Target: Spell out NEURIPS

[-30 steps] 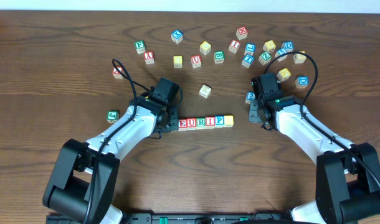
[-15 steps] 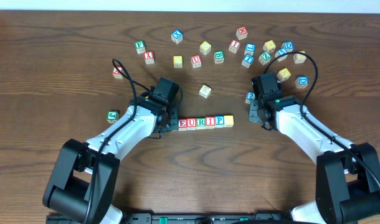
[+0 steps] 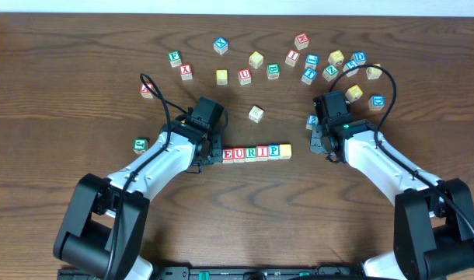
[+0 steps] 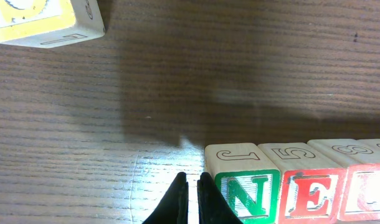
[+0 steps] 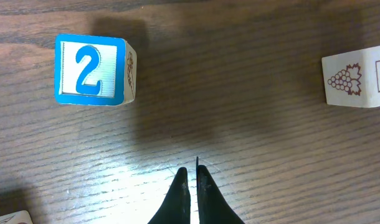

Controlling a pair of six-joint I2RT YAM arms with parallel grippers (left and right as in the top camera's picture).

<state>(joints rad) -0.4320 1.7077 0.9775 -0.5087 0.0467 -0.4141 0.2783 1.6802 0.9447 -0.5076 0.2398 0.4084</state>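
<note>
Seemingly squaring the N (image 4: 247, 194) with left gripper (image 4: 191, 182) pinched shut, right gripper (image 5: 190, 172) shut too, needing a gentle retreat next.

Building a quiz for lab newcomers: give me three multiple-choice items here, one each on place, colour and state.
1. Where is the left hand? A beside the green wooden N cube B over the far scattered cubes C off the table
2. What colour is the 2 on the wooden number cube? A red B blue C green
3. The right hand is: A open B shut on a cube C shut, empty
Key: A, it sits beside the N; B, numeral and border are blue; C, closed with nothing between.
</note>
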